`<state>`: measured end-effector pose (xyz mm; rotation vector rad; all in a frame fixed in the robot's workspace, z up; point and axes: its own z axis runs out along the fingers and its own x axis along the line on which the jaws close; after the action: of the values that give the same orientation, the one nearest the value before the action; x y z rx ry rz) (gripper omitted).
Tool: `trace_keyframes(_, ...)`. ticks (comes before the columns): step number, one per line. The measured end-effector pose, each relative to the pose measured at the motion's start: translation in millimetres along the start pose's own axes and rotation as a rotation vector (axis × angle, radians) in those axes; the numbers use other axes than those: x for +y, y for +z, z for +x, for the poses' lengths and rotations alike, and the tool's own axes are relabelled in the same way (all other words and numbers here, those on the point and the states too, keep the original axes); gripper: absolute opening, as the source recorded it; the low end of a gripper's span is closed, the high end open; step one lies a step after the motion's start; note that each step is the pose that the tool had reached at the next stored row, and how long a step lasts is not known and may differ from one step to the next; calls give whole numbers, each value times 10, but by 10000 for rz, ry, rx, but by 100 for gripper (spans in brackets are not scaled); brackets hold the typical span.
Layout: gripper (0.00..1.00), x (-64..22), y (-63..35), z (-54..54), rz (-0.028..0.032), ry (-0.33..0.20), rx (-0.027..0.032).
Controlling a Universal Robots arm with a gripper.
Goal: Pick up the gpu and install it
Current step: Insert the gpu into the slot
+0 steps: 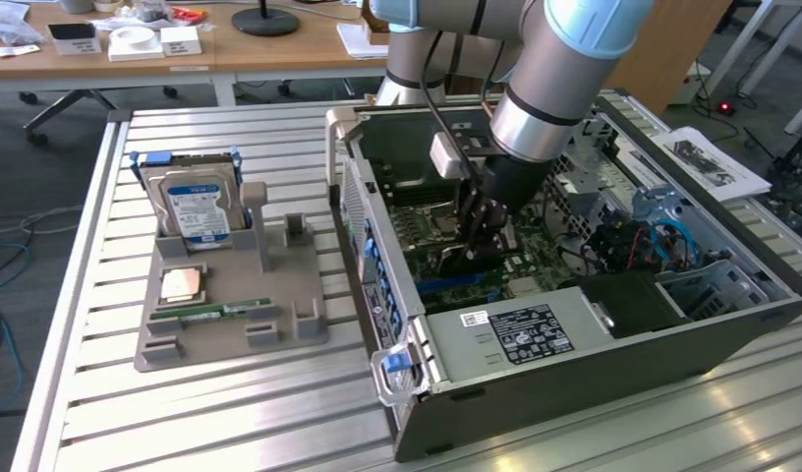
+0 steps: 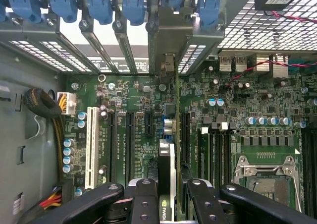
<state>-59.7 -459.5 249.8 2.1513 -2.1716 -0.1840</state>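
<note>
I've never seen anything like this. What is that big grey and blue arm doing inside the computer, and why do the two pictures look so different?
The big jointed thing is a robot arm, with a gripper at its tip in place of a hand. One picture comes from a camera standing off the arm, looking over the whole metal table. The other comes from a camera on the arm's wrist, looking into the open computer case at its green motherboard. There the black fingers grip the gpu, a thin card seen edge-on, over the board's slots. On the table beside the case sits a grey holder with a hard drive, a square chip and a memory stick.
</note>
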Motion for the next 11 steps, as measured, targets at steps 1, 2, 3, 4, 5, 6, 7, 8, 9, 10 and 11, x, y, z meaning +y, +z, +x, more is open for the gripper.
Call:
trace_keyframes(1, 27, 0, 5, 0, 1, 0, -2)
trace_keyframes(2, 27, 0, 7, 0, 0, 0, 1)
trace_keyframes(3, 27, 0, 7, 0, -1, 0, 2)
trace_keyframes(4, 27, 0, 7, 0, -1, 0, 2)
trace_keyframes(5, 27, 0, 7, 0, -1, 0, 3)
trace_keyframes(6, 27, 0, 7, 0, 0, 0, 3)
trace_keyframes(7, 27, 0, 8, 1, -1, 0, 2)
trace_keyframes(8, 27, 0, 9, 1, -1, 0, 2)
trace_keyframes(9, 27, 0, 12, 0, 0, 0, 0)
trace_keyframes(10, 27, -1, 15, 1, 0, 0, 0)
trace_keyframes(11, 27, -1, 17, 1, 0, 0, 2)
